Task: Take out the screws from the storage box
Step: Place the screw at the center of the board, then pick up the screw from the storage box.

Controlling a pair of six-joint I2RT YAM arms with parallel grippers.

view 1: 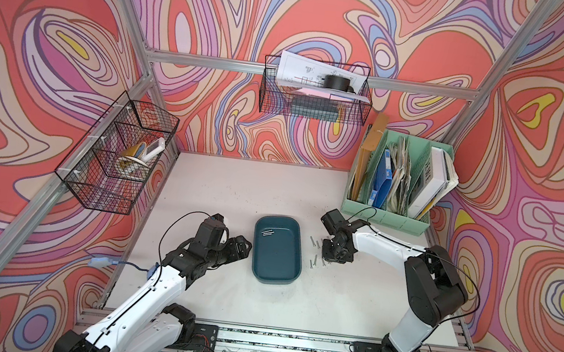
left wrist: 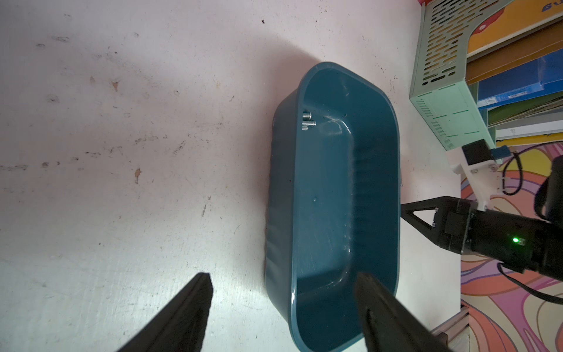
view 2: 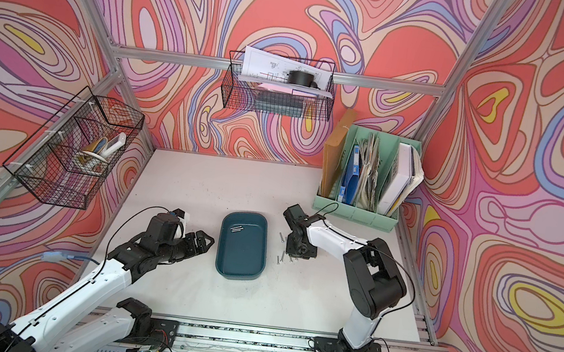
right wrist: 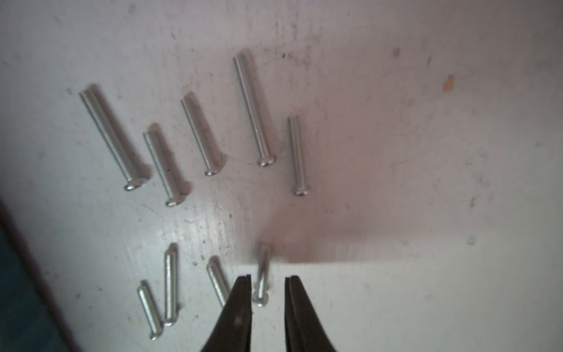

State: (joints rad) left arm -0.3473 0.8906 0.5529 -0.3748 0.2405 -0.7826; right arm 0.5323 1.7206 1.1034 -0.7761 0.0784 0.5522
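The right gripper hangs narrowly parted around a set-down screw — next, fetch the screws at the storage box's eleven o'clock.

A: The screws are gleaming like bright silver metal, their threads catching light.
B: The storage box is showing as smooth, glossy teal plastic.
A: And the table is looking matt white, scuffed and speckled.
B: The wire basket is reading as thin black metal.

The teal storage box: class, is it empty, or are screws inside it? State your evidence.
Not empty: the storage box holds three screws by one end; other screws lie on the table.
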